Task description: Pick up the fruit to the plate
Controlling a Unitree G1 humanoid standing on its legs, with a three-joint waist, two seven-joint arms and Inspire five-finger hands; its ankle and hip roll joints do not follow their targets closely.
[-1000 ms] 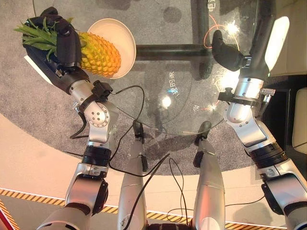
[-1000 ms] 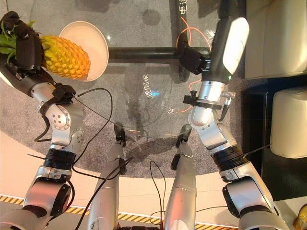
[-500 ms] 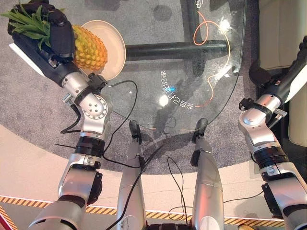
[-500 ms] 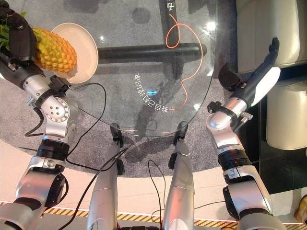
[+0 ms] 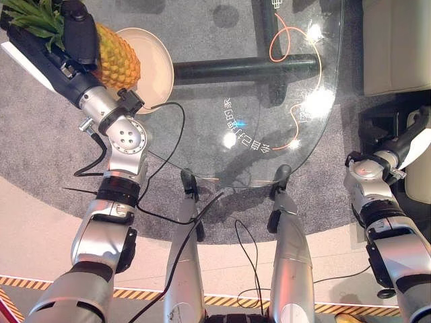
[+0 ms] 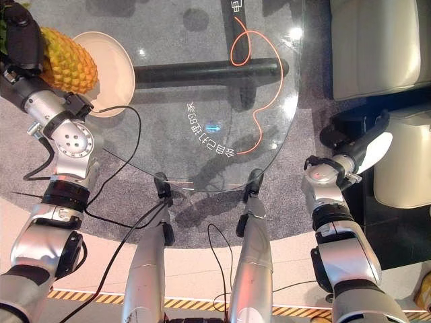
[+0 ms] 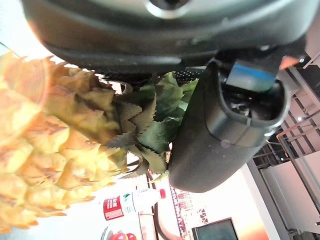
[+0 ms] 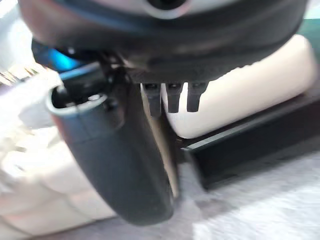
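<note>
A yellow pineapple (image 5: 118, 57) with green leaves (image 7: 155, 125) is held off the glass in my left hand (image 5: 75, 30), at the far left. My fingers are curled round its top by the leaves, and the thumb (image 7: 225, 125) shows dark beside them. The fruit's lower end overlaps the left rim of a cream plate (image 5: 153, 64) that lies on the round glass table (image 5: 269, 101). My right hand (image 6: 369, 142) is off the table's right side, low beside the beige cushions. Its fingers are straight and hold nothing.
An orange cord (image 6: 259, 121) snakes across the glass on the right half. A black bar (image 5: 242, 67) runs under the glass. Beige cushions (image 6: 377, 47) and a dark gap (image 6: 404, 222) stand to the right of the table.
My right arm has swung off the table to the right and dropped low beside the cushions. The camera has shifted. My left hand keeps the pineapple by the plate's left rim.
</note>
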